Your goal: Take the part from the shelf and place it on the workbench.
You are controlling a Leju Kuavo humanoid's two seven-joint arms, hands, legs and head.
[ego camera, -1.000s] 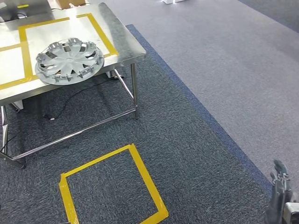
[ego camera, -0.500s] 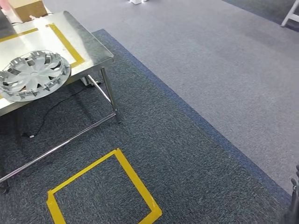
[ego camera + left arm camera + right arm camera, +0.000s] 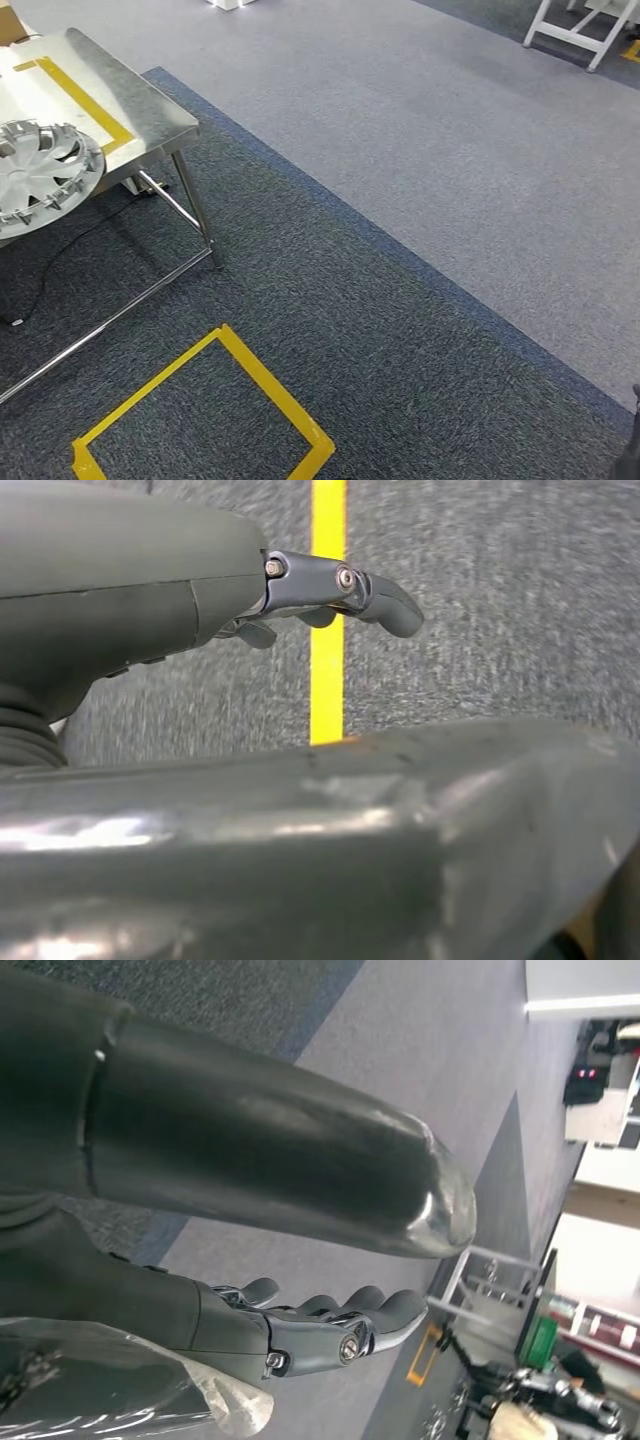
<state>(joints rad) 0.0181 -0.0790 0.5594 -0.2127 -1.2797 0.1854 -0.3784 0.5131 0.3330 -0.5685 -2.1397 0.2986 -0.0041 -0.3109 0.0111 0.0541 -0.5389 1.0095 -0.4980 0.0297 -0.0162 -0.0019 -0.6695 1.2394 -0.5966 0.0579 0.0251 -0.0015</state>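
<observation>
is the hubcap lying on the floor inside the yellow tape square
No, the hubcap lies on the steel workbench, while the yellow tape square on the carpet holds nothing.

The wheel cover (image 3: 41, 172) is pale silver-grey, with spokes fanning out from its middle. The desk (image 3: 151, 115) is brushed steel, marked with yellow tape lines (image 3: 79, 95). The carpet (image 3: 362, 330) under it is a dark speckled grey, edged by a blue band (image 3: 423, 275), with lighter grey carpet (image 3: 453, 130) past that. A yellow tape square (image 3: 256, 375) marks the dark carpet. The left hand (image 3: 332, 585) and right hand (image 3: 317, 1330) are dark grey with metallic silver fingers.
</observation>
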